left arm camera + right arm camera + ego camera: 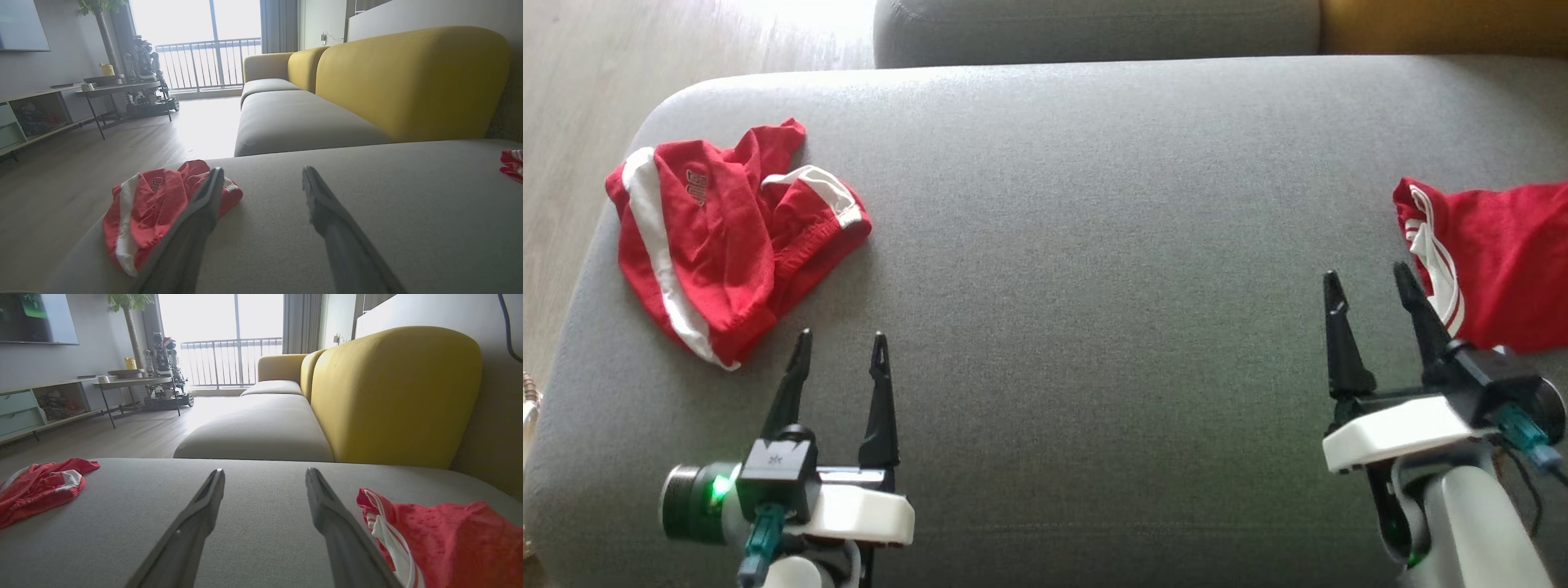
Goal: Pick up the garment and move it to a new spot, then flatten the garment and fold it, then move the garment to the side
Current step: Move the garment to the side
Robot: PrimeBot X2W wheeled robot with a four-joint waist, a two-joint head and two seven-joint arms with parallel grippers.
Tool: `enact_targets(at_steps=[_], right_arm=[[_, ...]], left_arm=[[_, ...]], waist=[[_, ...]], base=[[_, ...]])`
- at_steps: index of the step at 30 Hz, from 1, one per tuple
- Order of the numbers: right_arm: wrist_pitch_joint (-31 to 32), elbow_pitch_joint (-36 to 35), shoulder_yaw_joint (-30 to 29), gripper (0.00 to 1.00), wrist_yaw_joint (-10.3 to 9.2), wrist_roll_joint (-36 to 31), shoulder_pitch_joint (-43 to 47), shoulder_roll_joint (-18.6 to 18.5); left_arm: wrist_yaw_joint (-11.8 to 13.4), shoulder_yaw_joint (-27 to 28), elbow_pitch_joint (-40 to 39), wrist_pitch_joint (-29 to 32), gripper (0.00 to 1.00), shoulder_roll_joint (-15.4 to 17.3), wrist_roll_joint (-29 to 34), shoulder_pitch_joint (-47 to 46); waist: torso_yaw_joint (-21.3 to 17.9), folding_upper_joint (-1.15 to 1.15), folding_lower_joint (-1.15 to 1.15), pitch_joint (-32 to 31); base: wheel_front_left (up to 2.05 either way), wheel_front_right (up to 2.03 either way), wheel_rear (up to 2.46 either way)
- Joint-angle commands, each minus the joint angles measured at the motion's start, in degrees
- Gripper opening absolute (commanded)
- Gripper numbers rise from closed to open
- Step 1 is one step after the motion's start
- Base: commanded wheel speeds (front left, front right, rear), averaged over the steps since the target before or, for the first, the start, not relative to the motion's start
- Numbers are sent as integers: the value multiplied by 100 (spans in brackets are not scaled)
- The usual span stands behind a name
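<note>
Soft, floppy-looking crumpled red-and-white fabric garment point(727, 245) at far left of grey sofa cushion point(1094, 245), just beyond spread empty left claw point(842, 336) (right claw point(1365, 273) spread too); probably best pinched by a raised fold.

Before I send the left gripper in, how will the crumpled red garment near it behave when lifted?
Probably floppy: the red garment lies in soft crumpled folds, so it should sag. Likely light: thin cloth. One pinch may catch only the top layer, since folds overlap.

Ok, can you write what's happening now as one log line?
left end effector: open, empty | right end effector: open, empty | left garment: crumpled on cushion | right garment: by right end effector
</note>
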Motion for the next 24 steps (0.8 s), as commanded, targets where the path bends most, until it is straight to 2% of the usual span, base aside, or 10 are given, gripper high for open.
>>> enact_targets(at_steps=[1, 24], right_arm=[[-52, -233, 93, 100, -2, 37, -70, 30], [-54, -286, 97, 100, -2, 168, 95, 32]], left_arm=[[-14, 186, -186, -28, 100, -14, 46, -169], [-246, 308, -62, -28, 100, -161, 132, -89]], waist=[[9, 0, 1, 14], [-113, 0, 1, -35]], base=[[0, 0, 0], [0, 0, 0]])
